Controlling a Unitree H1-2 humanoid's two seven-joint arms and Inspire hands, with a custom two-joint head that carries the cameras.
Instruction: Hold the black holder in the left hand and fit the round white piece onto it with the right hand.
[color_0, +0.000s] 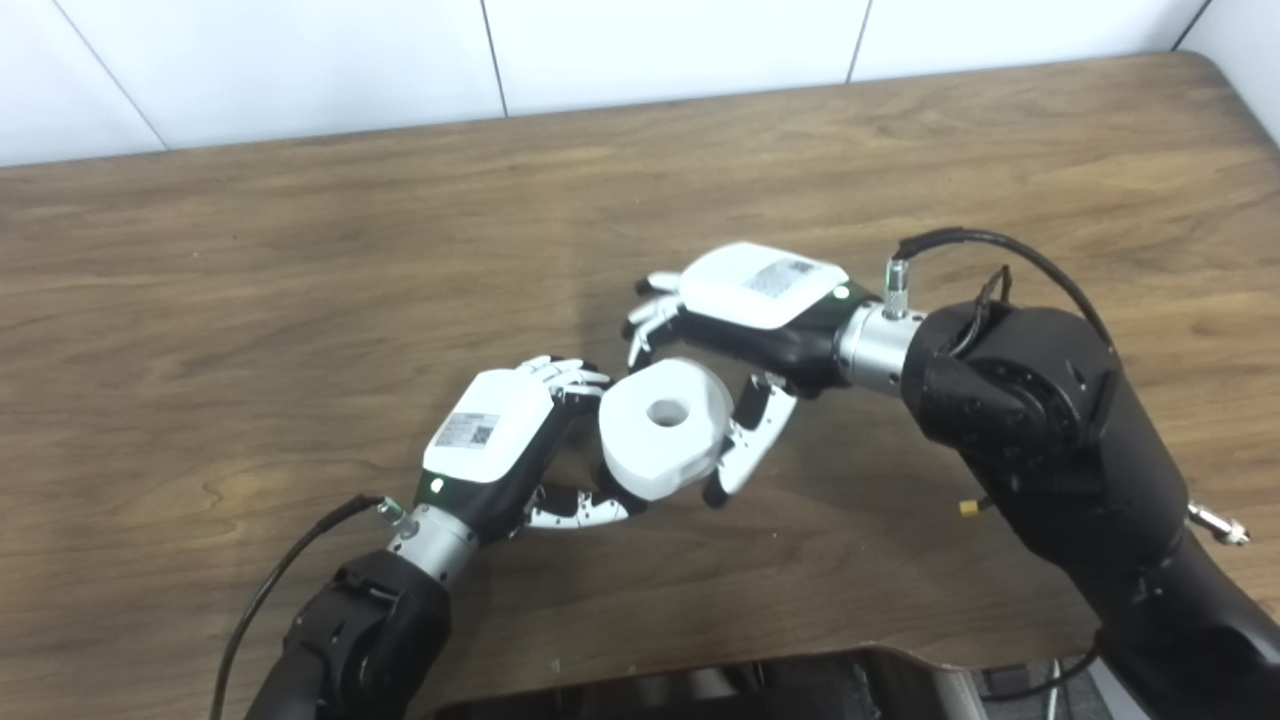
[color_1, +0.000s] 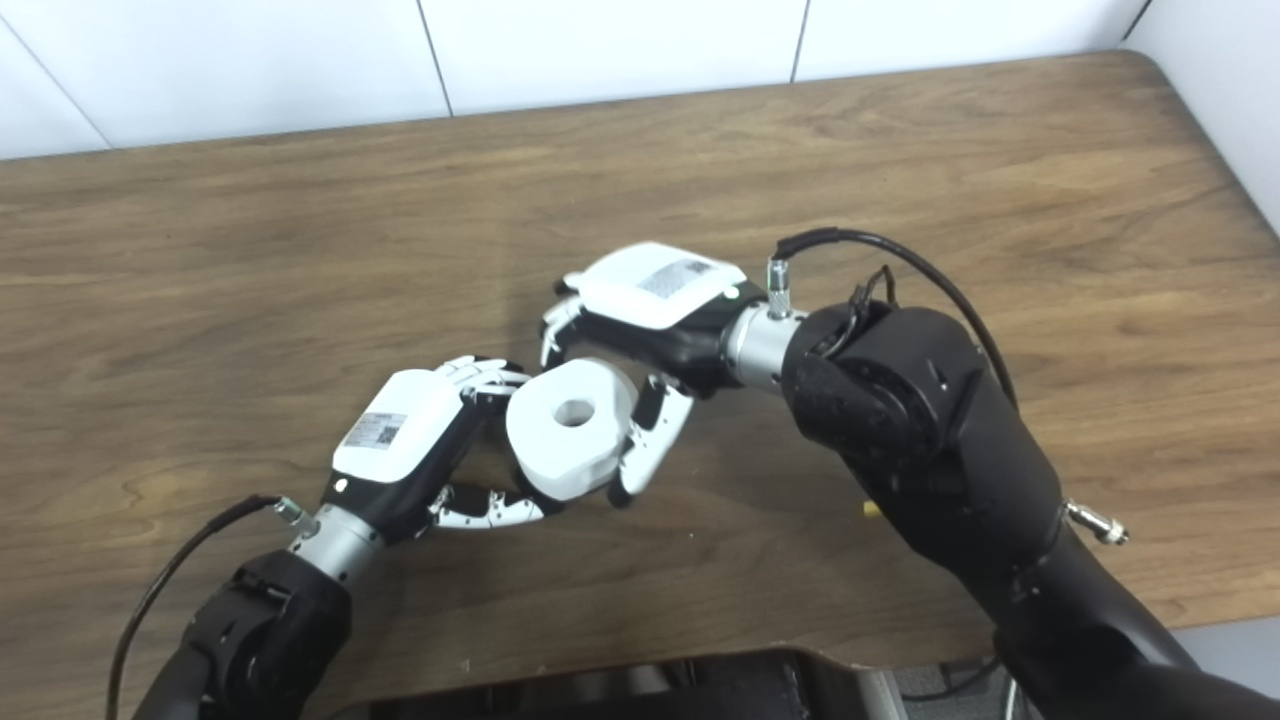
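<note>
A round white piece (color_0: 665, 425) with a centre hole sits between my two hands above the wooden table (color_0: 300, 250). My left hand (color_0: 510, 440) curls around its left side and underside, thumb stretched beneath it. The black holder is almost entirely hidden under the piece; only a dark sliver (color_0: 608, 482) shows by the left thumb. My right hand (color_0: 750, 300) reaches in from the right, its thumb (color_0: 745, 440) pressed on the piece's right side and its fingers (color_0: 648, 320) over the far edge. In the right eye view the piece (color_1: 572, 425) looks tilted toward the camera.
The table's front edge runs close below the arms, with a dark object (color_0: 700, 685) under it. A white panelled wall (color_0: 640, 50) borders the far edge. Cables loop from both wrists.
</note>
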